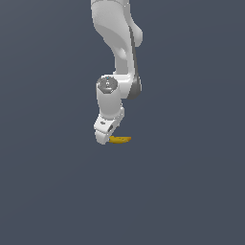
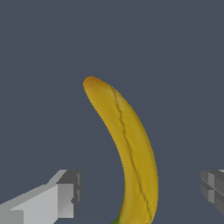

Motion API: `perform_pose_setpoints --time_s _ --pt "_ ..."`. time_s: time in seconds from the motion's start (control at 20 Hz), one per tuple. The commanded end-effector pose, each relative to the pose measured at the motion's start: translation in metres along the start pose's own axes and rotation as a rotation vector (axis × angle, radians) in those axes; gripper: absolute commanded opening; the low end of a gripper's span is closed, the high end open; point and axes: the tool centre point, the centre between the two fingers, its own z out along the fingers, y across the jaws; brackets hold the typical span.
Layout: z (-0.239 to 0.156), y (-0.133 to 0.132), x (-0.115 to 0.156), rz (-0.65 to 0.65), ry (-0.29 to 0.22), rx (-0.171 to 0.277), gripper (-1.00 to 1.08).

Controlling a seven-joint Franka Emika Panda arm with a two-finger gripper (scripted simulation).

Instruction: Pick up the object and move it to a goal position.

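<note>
One banana (image 2: 129, 153) is the sole object under inspection; it lies flat on the grey floor (image 1: 191, 191), well away from any visible edge or corner, directly beneath the arm (image 1: 117, 43). The gripper (image 2: 140, 192) is released: in the wrist view its two pads stand wide apart, one on either side of the fruit, neither touching it. The banana passes between them, nearer the middle of the gap than either pad.

Judgement on the step in hand: this is the final descent before the grasp. To do it well, the claw should come straight down until the pads (image 2: 68, 192) flank the thick part of the body, then close across the narrow width rather than along the curve. The lengthwise bend means an off-centre grip could let the fruit pivot, so a hold near its middle is advisable. Pad height relative to the floor should be confirmed before closing.

Limitations: the stem end is cut off by the wrist view's border. In the exterior view the gripper (image 1: 106, 135) covers part of the banana (image 1: 120, 139), and the fingertips cannot be separated there. Remaining clearance above the floor cannot be judged. No goal marker is discernible in either view.
</note>
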Motion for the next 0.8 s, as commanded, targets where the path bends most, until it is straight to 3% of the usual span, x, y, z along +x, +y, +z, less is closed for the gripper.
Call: perform_pose_setpoints --time_s 0.0,0.75 --pt "0.0034 -0.0019 -0.0019 -0.049 0.002 0.0 1.0" --pt "0.0116 -0.0058 -0.0059 -0.142 0.005 0.001 1.0"
